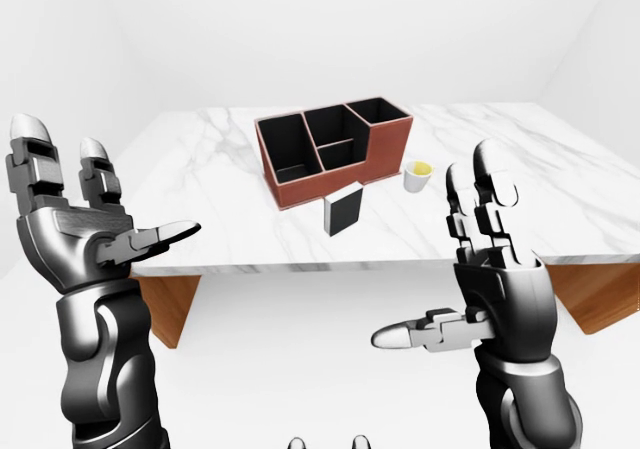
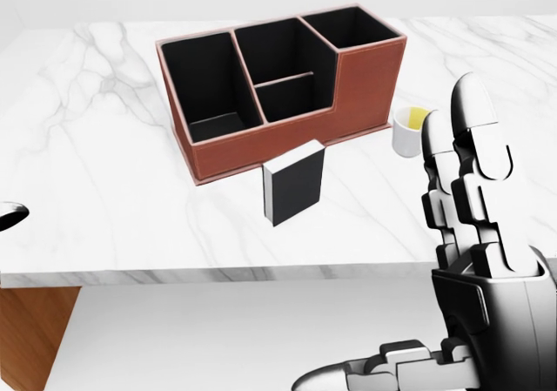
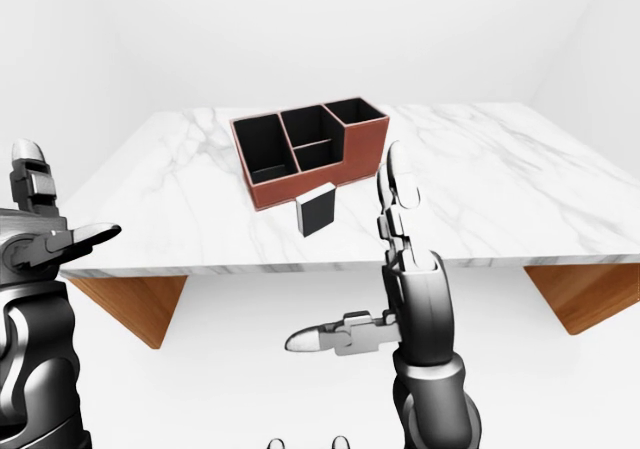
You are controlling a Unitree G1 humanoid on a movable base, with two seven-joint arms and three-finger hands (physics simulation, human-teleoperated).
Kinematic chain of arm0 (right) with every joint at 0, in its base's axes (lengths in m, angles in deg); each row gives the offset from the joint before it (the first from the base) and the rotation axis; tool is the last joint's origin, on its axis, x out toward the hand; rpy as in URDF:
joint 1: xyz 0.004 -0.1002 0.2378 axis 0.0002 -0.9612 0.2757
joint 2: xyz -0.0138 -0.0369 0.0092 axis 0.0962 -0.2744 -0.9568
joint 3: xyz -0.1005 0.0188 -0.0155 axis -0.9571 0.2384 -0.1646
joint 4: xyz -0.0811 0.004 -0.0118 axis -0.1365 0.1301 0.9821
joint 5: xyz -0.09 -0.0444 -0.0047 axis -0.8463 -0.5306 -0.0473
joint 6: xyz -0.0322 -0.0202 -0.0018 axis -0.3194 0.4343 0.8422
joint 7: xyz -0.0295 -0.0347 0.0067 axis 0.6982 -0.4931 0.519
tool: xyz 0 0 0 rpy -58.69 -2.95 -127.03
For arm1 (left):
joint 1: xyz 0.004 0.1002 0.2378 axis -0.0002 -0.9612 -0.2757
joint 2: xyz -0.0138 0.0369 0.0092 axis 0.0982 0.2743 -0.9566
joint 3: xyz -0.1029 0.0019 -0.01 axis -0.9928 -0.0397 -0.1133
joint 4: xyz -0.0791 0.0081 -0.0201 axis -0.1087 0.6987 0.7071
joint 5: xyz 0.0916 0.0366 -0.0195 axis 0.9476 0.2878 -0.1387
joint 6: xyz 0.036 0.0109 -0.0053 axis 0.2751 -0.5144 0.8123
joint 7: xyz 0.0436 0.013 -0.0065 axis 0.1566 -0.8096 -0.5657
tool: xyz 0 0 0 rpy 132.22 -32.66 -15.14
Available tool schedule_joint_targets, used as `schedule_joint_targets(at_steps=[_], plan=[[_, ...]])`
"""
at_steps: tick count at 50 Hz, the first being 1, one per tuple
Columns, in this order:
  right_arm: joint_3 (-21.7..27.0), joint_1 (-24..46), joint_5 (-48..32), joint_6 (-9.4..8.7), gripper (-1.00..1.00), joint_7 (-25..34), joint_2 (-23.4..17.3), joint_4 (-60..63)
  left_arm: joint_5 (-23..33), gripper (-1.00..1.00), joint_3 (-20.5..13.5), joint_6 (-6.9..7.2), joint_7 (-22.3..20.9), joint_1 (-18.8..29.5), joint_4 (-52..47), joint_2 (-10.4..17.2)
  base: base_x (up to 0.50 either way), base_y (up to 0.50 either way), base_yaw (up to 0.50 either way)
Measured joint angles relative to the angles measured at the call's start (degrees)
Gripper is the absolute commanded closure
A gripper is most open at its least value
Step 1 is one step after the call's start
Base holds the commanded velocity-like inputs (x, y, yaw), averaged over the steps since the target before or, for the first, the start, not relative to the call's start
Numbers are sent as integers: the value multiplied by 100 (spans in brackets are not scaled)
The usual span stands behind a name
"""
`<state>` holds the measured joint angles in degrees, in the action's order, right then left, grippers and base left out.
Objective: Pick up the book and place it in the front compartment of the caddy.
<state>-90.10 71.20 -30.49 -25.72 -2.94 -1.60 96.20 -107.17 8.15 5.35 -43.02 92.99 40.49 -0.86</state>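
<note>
A small dark book [image 2: 294, 182] stands upright on the white marble table [image 2: 104, 191], just below the caddy in the head view. The red-brown caddy [image 2: 278, 86] has several black compartments and sits mid-table. My left hand [image 1: 85, 209] is open and raised at the left of the left-eye view, short of the table edge. My right hand [image 1: 475, 259] is open and raised at the lower right, thumb pointing left, also short of the table. Neither hand touches the book.
A small white cup with yellow contents [image 2: 409, 130] stands right of the caddy. The table's near edge [image 1: 380, 264] runs across the left-eye view, with wooden supports [image 1: 170, 304] below it at left and right. White walls lie behind.
</note>
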Motion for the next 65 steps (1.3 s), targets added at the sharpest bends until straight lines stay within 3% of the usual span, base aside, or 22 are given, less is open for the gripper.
schedule_joint_targets(at_steps=[65], plan=[[9, -6, 71, 0, -100, 67, 6, -63, -112, -100, -30, 0, 40, 31, -115, 8, 50, 1, 0]])
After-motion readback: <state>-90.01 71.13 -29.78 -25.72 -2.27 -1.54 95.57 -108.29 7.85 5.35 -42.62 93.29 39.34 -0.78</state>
